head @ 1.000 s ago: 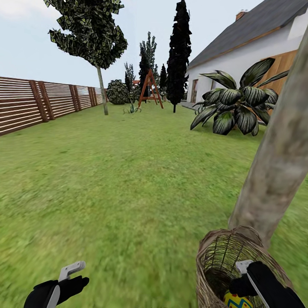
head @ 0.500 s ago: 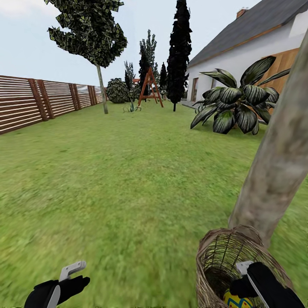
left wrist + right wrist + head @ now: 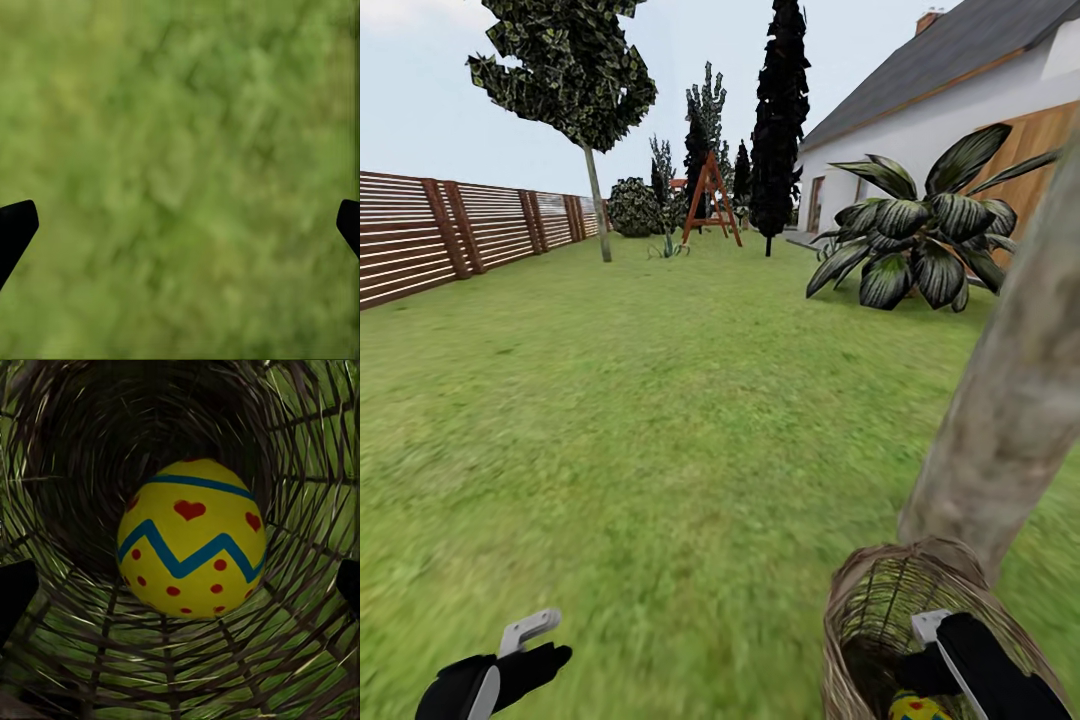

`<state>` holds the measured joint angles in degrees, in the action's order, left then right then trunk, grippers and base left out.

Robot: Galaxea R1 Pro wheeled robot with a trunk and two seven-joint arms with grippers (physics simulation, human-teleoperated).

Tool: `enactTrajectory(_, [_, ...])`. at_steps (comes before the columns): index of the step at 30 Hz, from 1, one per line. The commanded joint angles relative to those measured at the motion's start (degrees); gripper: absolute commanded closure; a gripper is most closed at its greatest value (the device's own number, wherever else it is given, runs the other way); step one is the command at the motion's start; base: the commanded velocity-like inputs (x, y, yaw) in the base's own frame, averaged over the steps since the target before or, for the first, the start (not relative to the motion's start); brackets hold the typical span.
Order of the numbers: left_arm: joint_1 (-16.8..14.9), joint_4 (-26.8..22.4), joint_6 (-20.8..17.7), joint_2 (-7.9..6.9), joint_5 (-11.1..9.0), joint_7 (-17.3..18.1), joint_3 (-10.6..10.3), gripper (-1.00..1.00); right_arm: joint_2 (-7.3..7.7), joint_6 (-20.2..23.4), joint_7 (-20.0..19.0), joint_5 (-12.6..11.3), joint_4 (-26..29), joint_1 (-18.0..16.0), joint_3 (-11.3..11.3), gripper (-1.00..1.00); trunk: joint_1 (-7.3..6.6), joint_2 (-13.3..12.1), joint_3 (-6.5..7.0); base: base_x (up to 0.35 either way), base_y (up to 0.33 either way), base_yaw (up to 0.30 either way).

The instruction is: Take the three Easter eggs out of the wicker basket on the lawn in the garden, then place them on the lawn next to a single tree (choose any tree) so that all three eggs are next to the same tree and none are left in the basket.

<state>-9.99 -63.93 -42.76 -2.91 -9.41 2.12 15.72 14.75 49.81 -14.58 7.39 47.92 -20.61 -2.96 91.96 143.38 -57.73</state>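
Observation:
The brown wicker basket (image 3: 857, 612) lies on the lawn (image 3: 660, 400) at the foot of a thick mottled tree trunk (image 3: 1010, 400). My right gripper (image 3: 922, 672) reaches into its mouth. In the right wrist view one yellow Easter egg (image 3: 191, 536) with a blue zigzag and red dots rests deep in the woven basket (image 3: 67, 450), ahead of my right gripper (image 3: 180, 585), which is open and apart from the egg. The egg's top (image 3: 916, 709) peeks out in the head view. The other eggs are out of view. My left gripper (image 3: 525, 650) (image 3: 180, 225) hangs open over bare grass.
A big dark-leaved plant (image 3: 920, 240) stands beyond the trunk, before the white house (image 3: 960, 110). A brown slat fence (image 3: 420, 240) runs along the left. Far off are a leafy tree (image 3: 575, 70), a black cypress (image 3: 775, 120) and a red swing frame (image 3: 710, 205).
The whole head picture has shifted slightly, so the camera moved; the basket sits a bit lower in view. Both grippers keep their places and stay open.

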Motion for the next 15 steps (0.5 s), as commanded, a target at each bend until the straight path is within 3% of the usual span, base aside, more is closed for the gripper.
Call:
enactTrajectory(1, [0.0,-0.1,-0.3,0.01,-0.2,0.2,0.1,-1.00,0.04,0.2,-0.5,0.6,0.1,0.0,-0.2,-1.00,0.02,0.0,-0.06,0.328,0.000,0.000])
enactTrajectory(7, [0.0,-0.1,-0.3,0.01,-0.3,0.2,0.1,-1.00,0.02,0.2,-0.5,0.6,0.1,0.0,-0.2,-1.00,0.02,0.0,-0.06,0.271,0.000,0.000])
enactTrajectory(15, [0.0,-0.1,-0.3,0.01,-0.3,0.2,0.0,-1.00,-0.04,0.2,-0.4,0.6,0.1,0.0,-0.2,-1.00,0.05,0.0,-0.28,0.024,0.000,0.000])
